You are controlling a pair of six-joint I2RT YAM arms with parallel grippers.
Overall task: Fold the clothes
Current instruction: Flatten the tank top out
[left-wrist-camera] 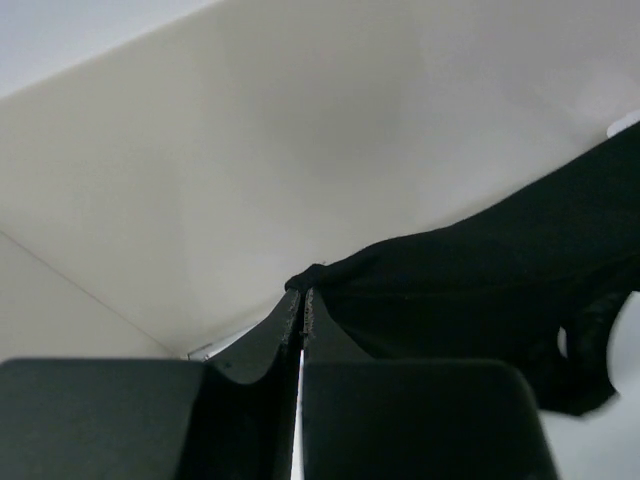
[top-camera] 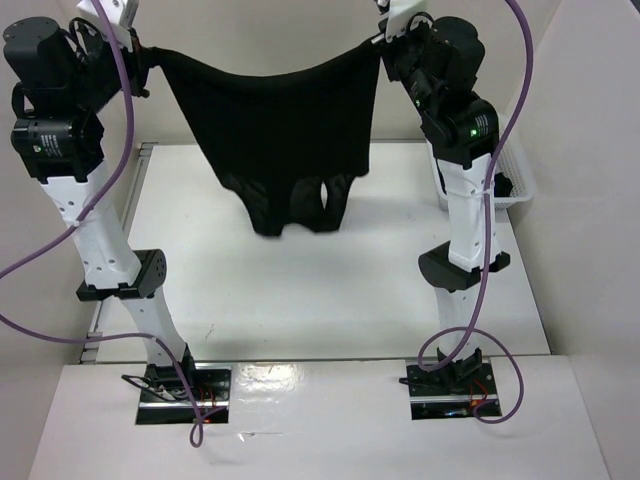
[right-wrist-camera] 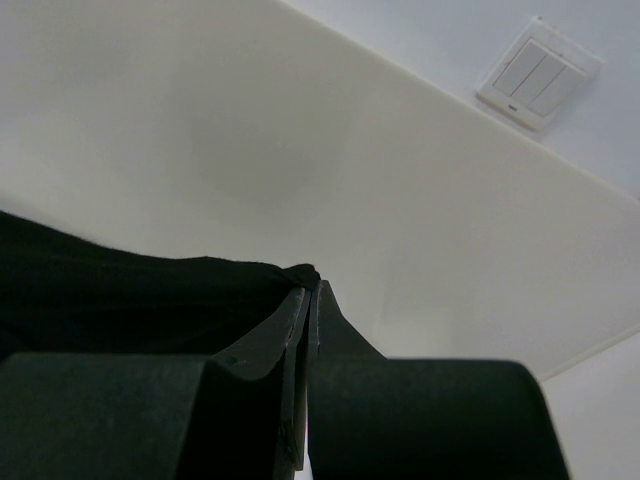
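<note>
At the far left of the top view, the left gripper [top-camera: 143, 50] is raised high above the table [top-camera: 300, 300], its fingers pressed together on one upper corner of the black top [top-camera: 280, 130]. In the left wrist view the two fingers [left-wrist-camera: 265, 340] meet at their tips. The cloth bunches in a small knot right at that pinch point and spreads away to the right of the fingers.

Between the arms the top hangs in the air as a sheet. Its upper edge sags in a shallow curve from one pinch to the other, and its lower end dangles above the middle of the table in loose folds, with loops of fabric at the bottom.

At the right, the right gripper [top-camera: 384, 40] pinches the opposite upper corner at about the same height. In the right wrist view its fingers [right-wrist-camera: 285, 330] are closed, the cloth gathered at the tips and stretching off to the left. A white wall switch [right-wrist-camera: 538, 72] shows above. A white basket [top-camera: 518, 185] sits on the table's right edge, behind the right arm.
</note>
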